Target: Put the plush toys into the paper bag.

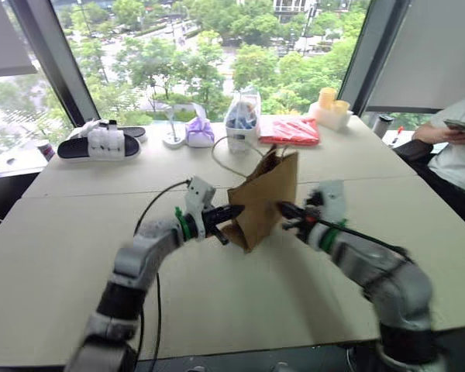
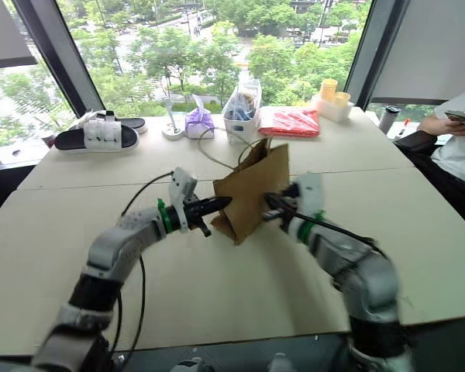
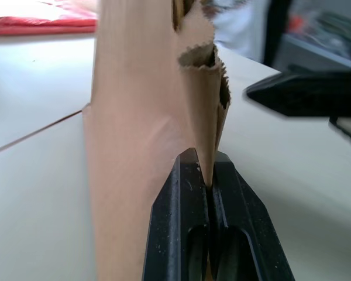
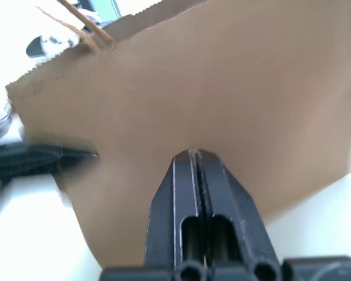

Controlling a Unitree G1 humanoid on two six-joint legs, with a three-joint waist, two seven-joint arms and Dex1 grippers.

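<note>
The brown paper bag (image 1: 265,194) stands tilted on the table between my two grippers, its handles (image 1: 273,153) at the top. My left gripper (image 1: 236,211) is shut on the bag's near edge; in the left wrist view a fold of paper (image 3: 207,105) runs down between the closed fingers (image 3: 184,193). My right gripper (image 1: 282,207) is shut on the other side, its tips right at the bag's face (image 4: 234,76), with no paper seen between them. The plush toys are out of view.
At the table's far edge lie black-and-white slippers (image 1: 101,143), a purple pouch (image 1: 200,132), a white tub with a clear bag (image 1: 242,124), a red packet (image 1: 291,130) and yellow cups (image 1: 333,105). A person holding a phone (image 1: 449,147) sits at the right.
</note>
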